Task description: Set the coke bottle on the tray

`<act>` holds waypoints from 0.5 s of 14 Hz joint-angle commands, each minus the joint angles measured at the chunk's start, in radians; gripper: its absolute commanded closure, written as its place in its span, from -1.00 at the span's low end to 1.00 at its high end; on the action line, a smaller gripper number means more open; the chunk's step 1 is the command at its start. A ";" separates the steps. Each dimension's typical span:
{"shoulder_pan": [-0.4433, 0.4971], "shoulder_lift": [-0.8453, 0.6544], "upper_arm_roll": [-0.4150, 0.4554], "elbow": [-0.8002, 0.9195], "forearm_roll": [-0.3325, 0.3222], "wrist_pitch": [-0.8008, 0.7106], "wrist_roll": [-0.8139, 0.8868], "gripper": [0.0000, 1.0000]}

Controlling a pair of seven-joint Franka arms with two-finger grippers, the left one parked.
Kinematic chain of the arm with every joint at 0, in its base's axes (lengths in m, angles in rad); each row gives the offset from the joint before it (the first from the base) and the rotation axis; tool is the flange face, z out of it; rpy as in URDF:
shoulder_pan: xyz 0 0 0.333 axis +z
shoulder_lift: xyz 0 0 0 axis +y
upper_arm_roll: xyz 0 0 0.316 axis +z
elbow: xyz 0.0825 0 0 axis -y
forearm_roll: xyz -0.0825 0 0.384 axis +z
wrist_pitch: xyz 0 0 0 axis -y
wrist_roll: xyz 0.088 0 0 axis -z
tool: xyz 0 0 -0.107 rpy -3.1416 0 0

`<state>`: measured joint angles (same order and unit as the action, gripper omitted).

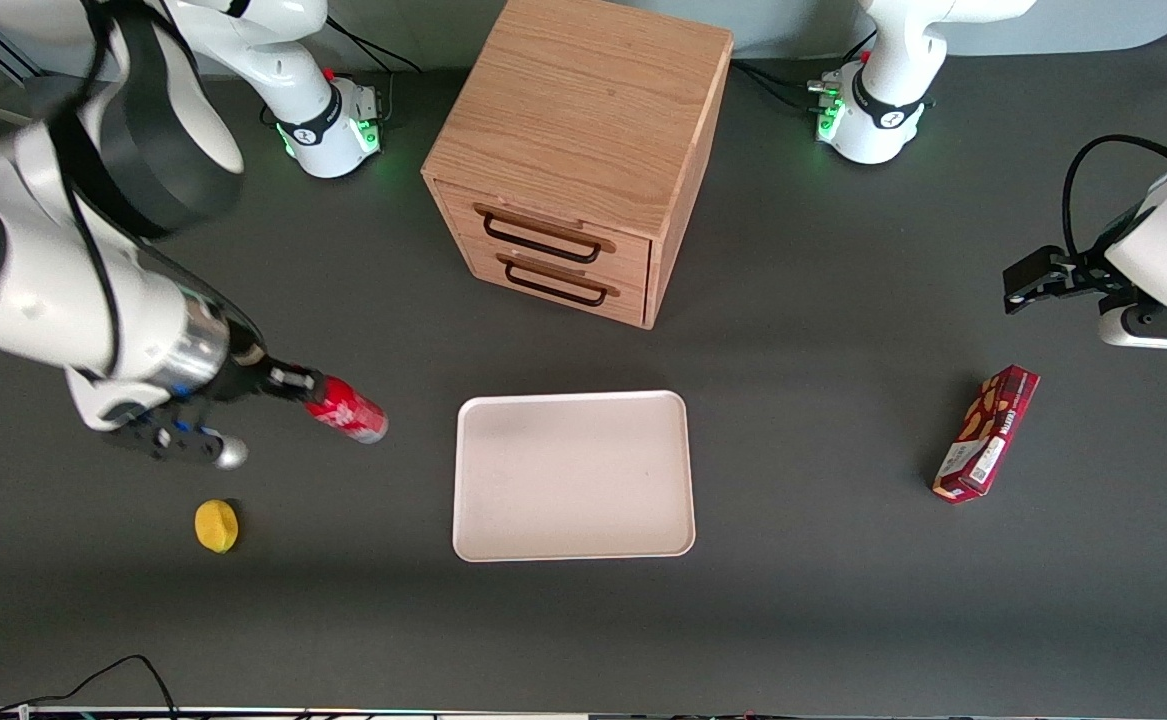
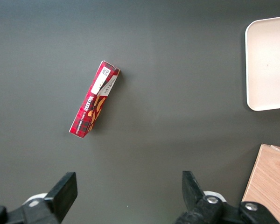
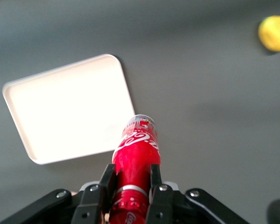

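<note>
Overhead, we logged the gripper point(image 3: 130, 189) clenched on the coke bottle point(image 3: 135, 158), tilted silvery base toward the tray point(image 1: 573, 475), above bare table, 1 lemon point(image 1: 216, 525) nearby.

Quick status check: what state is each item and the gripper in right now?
coke bottle: gripped, lifted, tilted, not yet over the tray.
gripper: jaws shut on the bottle, toward the working arm's end.
tray: empty, flat on the table.
drawers: both closed.
snack box: lying flat, untouched.
yellow object: resting on the table.
</note>
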<state>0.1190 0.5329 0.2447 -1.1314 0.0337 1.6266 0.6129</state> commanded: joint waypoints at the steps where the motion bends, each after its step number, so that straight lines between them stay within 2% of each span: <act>1: 0.071 0.275 0.002 0.291 -0.024 0.036 0.161 1.00; 3: 0.093 0.344 0.001 0.291 -0.040 0.157 0.234 1.00; 5: 0.103 0.389 0.001 0.289 -0.052 0.215 0.272 1.00; 7: 0.122 0.416 0.001 0.289 -0.110 0.252 0.309 1.00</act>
<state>0.2183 0.9175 0.2439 -0.9112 -0.0229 1.8764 0.8583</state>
